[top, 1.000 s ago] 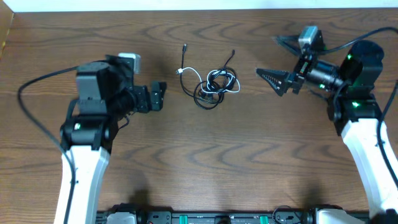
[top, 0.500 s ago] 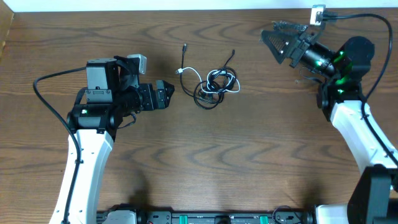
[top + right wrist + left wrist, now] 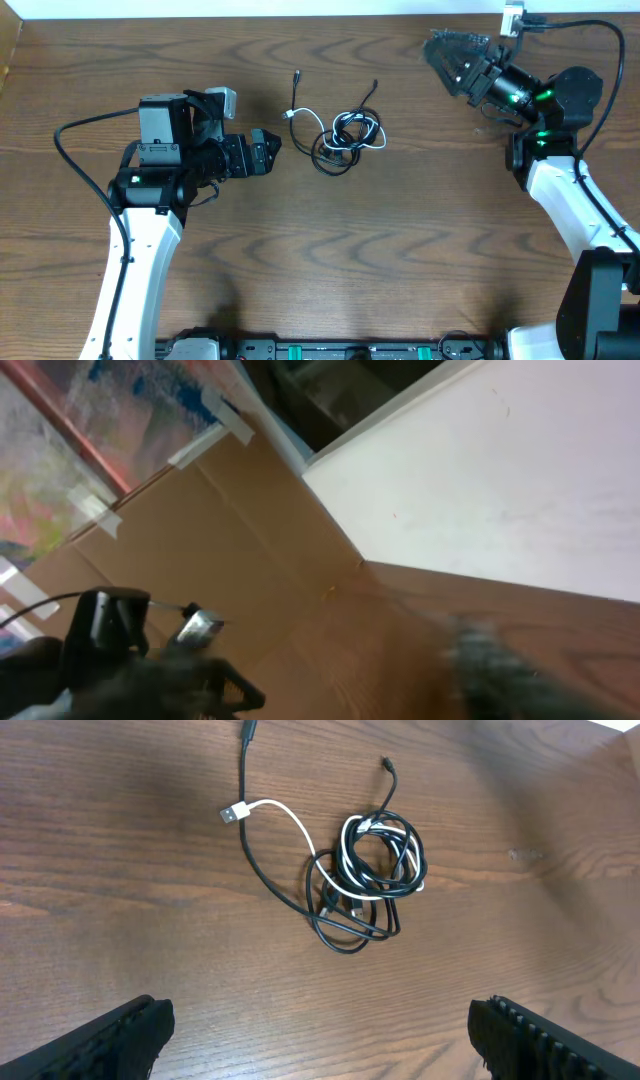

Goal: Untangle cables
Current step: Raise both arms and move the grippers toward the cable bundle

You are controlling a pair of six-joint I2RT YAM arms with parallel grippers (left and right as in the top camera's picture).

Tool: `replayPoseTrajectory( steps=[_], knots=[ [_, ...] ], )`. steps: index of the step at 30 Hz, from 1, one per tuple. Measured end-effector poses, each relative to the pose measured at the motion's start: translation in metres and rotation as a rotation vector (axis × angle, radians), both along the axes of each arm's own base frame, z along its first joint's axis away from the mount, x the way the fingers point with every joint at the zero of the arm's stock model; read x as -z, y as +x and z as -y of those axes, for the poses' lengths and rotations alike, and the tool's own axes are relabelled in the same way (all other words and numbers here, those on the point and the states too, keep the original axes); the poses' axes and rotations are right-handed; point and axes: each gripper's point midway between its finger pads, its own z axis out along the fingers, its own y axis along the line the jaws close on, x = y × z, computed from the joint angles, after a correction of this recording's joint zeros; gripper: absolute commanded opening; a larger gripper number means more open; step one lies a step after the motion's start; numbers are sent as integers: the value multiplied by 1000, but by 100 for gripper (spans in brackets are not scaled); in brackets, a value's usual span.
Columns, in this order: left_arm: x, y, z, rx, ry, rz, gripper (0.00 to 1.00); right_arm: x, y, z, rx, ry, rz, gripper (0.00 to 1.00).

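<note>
The black cable [image 3: 329, 160] and the white cable [image 3: 373, 137] lie tangled in one small knot at the far middle of the table. In the left wrist view the black cable [image 3: 341, 931] loops around the white cable [image 3: 287, 816], whose USB plug points left. My left gripper [image 3: 266, 155] is open and empty, just left of the knot; its fingers [image 3: 320, 1040] are spread wide. My right gripper [image 3: 453, 57] is raised at the far right, well away from the knot. Its blurred fingers [image 3: 345, 680] look open and empty.
The wooden table [image 3: 400, 250] ends at a white wall edge [image 3: 300, 8] at the back. A cardboard box side [image 3: 250, 530] stands beyond the table's left end. The left arm [image 3: 110, 630] shows in the right wrist view.
The right arm swung up and back toward the far right corner, gripper tilted upward. The left gripper moved slightly right toward the knot. The cables have not moved.
</note>
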Motion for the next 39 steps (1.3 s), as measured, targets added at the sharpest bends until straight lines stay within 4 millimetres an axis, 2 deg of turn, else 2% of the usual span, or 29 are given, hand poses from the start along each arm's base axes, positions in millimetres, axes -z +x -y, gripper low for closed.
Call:
replayPoseTrajectory(
  steps=[4, 5, 7, 8, 9, 10, 11, 14, 15, 16, 17, 18, 19, 20, 25, 28, 30, 31, 32, 33, 35, 38, 39],
  knots=[
    [0, 0, 0, 0, 0, 0, 100, 0, -1, -1, -8, 2, -6, 97],
    [0, 0, 0, 0, 0, 0, 100, 0, -1, -1, -9, 3, -10, 91],
    [0, 0, 0, 0, 0, 0, 100, 0, -1, 0, -10, 7, -15, 72],
    [0, 0, 0, 0, 0, 1, 100, 0, -1, 0, -10, 8, -19, 59],
    [0, 0, 0, 0, 0, 2, 100, 0, -1, 0, -11, 10, -22, 23],
    [0, 0, 0, 0, 0, 2, 100, 0, -1, 0, -11, 10, -21, 7],
    [-1, 1, 0, 0, 0, 4, 100, 0, -1, 0, -10, 8, -19, 1],
    [-1, 1, 0, 0, 0, 5, 100, 0, 0, 0, -6, 13, -26, 1],
    [-1, 1, 0, 0, 0, 4, 100, 0, 0, 0, -5, 16, -30, 7],
    [0, 0, 0, 0, 0, 3, 100, 0, 1, 1, -2, 19, -33, 40],
    [0, 0, 0, 0, 0, 1, 100, 0, 1, 1, 2, 22, -35, 61],
    [0, 0, 0, 0, 0, 0, 100, 0, 2, 1, 3, 25, -40, 74],
    [0, 0, 0, 0, 0, 0, 100, 0, 2, 1, 4, 26, -40, 83],
    [0, 0, 0, 0, 0, 0, 100, 0, 2, 1, 5, 26, -40, 88],
    [0, 0, 0, 0, 0, 0, 99, 0, 2, 1, 3, 25, -40, 91],
    [0, 0, 0, -1, -1, 0, 83, 0, 2, 1, 1, 25, -41, 93],
    [0, 0, 0, -4, -4, -2, 67, 0, 1, 1, 1, 25, -41, 95],
    [0, 0, 0, -9, -8, -3, 64, 0, 1, 1, 1, 25, -41, 96],
    [-1, 1, 0, -8, -8, 0, 54, 0, 1, 1, 1, 25, -42, 96],
    [-1, 1, 0, -8, -10, 2, 33, 0, 1, 1, 1, 25, -41, 96],
    [-2, 1, 1, -8, -12, 2, 8, 0, 1, 1, -1, 24, -41, 96],
    [-6, 3, 4, 8, -28, 20, 8, 0, 1, 1, -3, 24, -42, 96],
    [-8, 4, 6, 15, -37, 30, 12, 1, 1, 0, -6, 22, -44, 96]
  ],
)
